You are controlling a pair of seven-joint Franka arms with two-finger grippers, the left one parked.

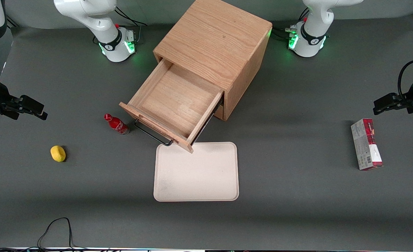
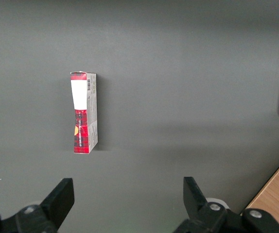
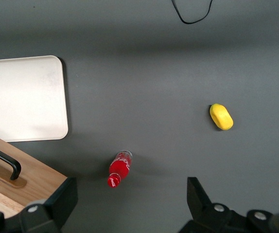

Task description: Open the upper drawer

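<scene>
The oak cube cabinet stands in the middle of the table. Its upper drawer is pulled far out toward the front camera and is empty inside. The drawer's thin black bar handle runs along its front; a part of it shows in the right wrist view. The lower drawer is hidden under the open one. My right gripper hangs above the table at the working arm's end, well apart from the drawer. It is open and empty.
A red bottle stands beside the drawer's front, also in the right wrist view. A yellow lump lies nearer the camera. A white tray lies in front of the drawer. A red-and-white box lies toward the parked arm's end.
</scene>
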